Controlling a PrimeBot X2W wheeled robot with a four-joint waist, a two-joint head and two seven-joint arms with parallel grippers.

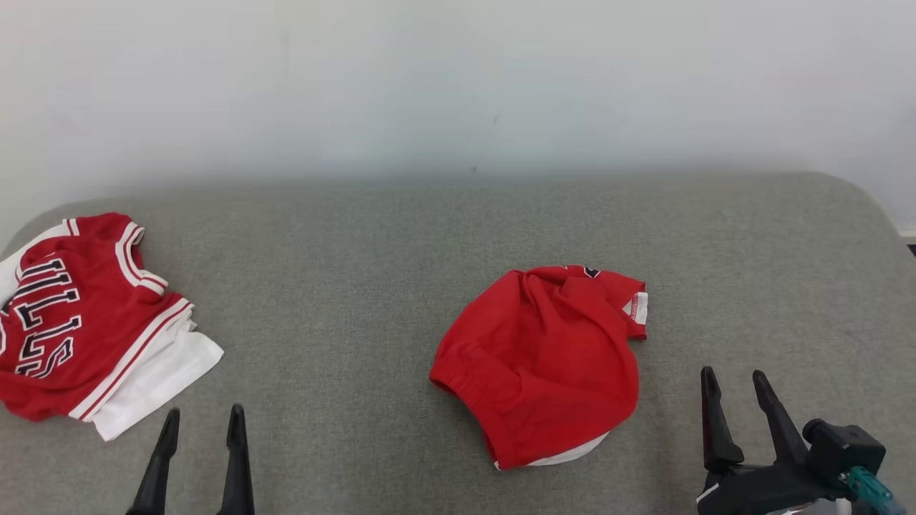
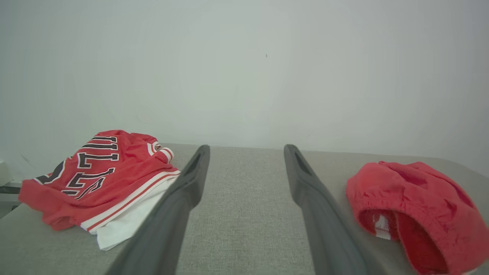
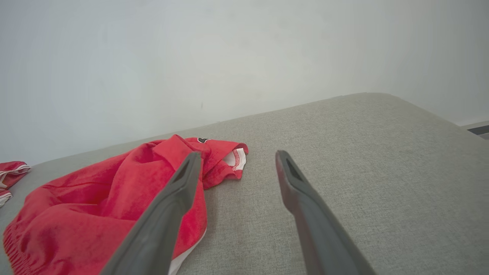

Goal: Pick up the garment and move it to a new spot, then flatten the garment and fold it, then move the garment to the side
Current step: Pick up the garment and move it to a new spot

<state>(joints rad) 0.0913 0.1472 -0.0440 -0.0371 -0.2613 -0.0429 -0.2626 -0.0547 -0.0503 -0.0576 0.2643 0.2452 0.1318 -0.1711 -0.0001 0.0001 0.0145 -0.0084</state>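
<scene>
red crumpled garment (image 1: 540, 357) lies on the grey cushion (image 1: 358, 286) near the right gripper (image 1: 733, 373); it and the left gripper (image 1: 204, 411) stand spread, empty. better pinch a raised fold, not cushion.

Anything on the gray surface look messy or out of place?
The plain red garment in the middle lies bunched and wrinkled in a heap; the lettered jersey at the left looks neater.

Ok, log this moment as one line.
pickup: not started | left gripper: open, empty | right gripper: open, empty | garment: crumpled, centre | jersey: far left
</scene>
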